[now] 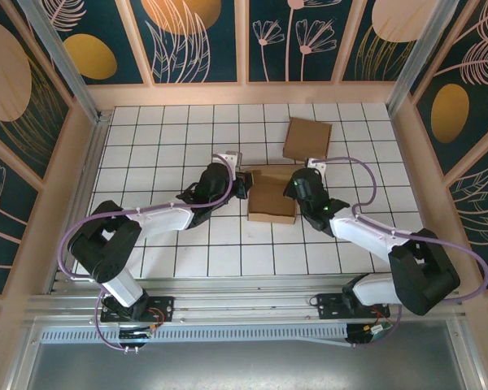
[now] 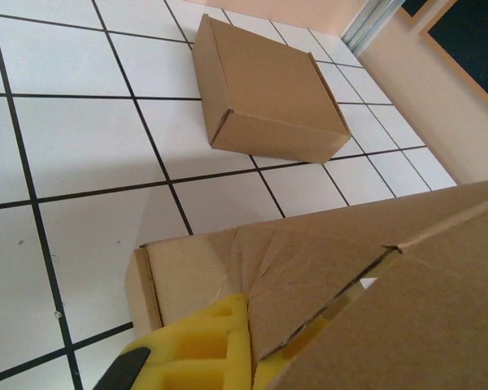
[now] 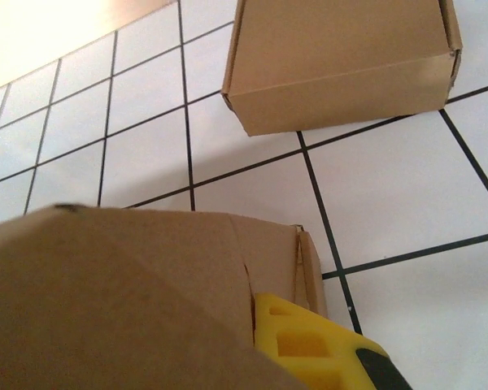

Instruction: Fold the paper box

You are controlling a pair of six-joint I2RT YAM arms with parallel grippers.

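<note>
Paper box (image 1: 272,199) sits on the worktop (image 1: 163,244), half-formed: body is up, and a panel at its far edge looks not yet closed.

My left gripper (image 1: 242,185) is against the paper box's far-left corner and my right gripper (image 1: 295,187) is against its far-right side. My guess at why: with one on each side, the raised lid panel can be folded over the box.

Left wrist view: a creased cardboard flap (image 2: 309,268) runs across my yellow finger pad (image 2: 199,353), hiding the other finger. Can't tell if the left is clamped on the lid or just pushing.

Right wrist view is the same story. The box lid (image 3: 130,276) covers most of the yellow pad (image 3: 309,345), so I can't tell the grip state there either.

Arm pose: both forearms are low and angled inward, meeting at the paper box, with elbows out wide toward its near-left and near-right and wrists pitched down.

A second, closed box (image 1: 307,139) lies beyond the paper box's far-right corner, apart from it and not in play.
</note>
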